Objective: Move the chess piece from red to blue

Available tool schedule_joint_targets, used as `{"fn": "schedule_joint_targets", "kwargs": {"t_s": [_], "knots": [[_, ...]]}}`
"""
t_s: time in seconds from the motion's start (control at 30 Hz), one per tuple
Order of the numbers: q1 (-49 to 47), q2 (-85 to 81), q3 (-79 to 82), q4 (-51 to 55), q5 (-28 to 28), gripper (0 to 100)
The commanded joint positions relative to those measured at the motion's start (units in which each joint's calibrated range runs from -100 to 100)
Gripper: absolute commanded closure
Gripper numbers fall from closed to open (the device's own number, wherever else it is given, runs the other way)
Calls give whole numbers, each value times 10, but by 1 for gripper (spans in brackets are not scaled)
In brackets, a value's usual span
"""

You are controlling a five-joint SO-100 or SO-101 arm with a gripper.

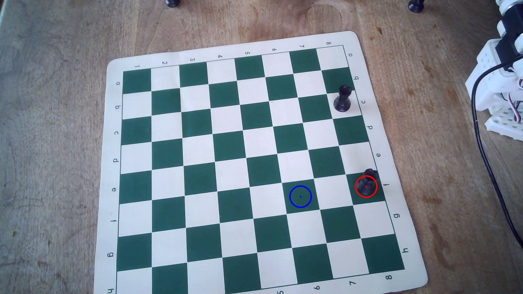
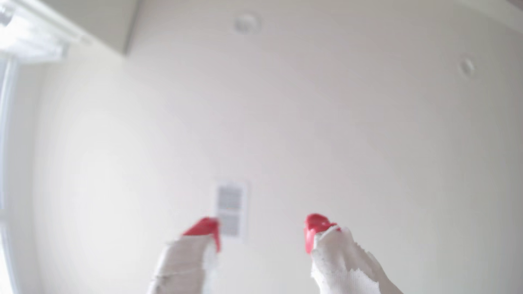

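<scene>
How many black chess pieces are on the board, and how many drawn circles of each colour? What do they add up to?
Black chess pieces on the board: 2, the chess piece in the red circle, and its twin farther up in the overhead view
Red circles: 1
Blue circles: 1, nothing in it
Total: 4

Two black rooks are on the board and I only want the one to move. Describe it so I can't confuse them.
Start at the green-and-cream roll-up chess mat in the overhead view and follow its right edge down to the letter f. The small black plastic rook-shaped chess piece stands there on a green square. Unlike the twin black rook higher up on a cream square, it sits inside the thin red circle.
</scene>
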Motion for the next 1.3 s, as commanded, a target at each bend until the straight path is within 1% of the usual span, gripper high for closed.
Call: {"fn": "schedule_joint_targets", "kwargs": {"t_s": [0.0,0.03,0.07,0.23,0.3,0.33,0.43,0.47,0.57,0.6,0.63,0.73,0.77,0.8,0.87,0.9,0.97,1.07,1.1,1.17,1.27], "knots": [[0,-2,9,175,9,66],[4,-2,9,213,9,63],[4,-1,9,233,9,62],[32,-1,-7,359,8,62],[45,-1,-37,436,3,61],[52,-1,-81,534,-7,61],[55,-2,-173,733,-13,62],[55,-2,-242,863,-17,63],[54,-2,-327,1011,-26,62],[54,0,-362,1076,-33,62],[50,1,-417,1181,-46,62],[40,9,-476,1315,-59,62],[33,16,-491,1385,-63,63],[26,28,-503,1423,-64,63],[19,68,-535,1494,-67,64],[11,109,-561,1547,-74,66],[-10,146,-580,1573,-89,70],[-27,200,-613,1600,-94,70],[-31,219,-626,1615,-94,70],[-48,271,-652,1653,-94,65],[-71,306,-653,1670,-103,62]]}}
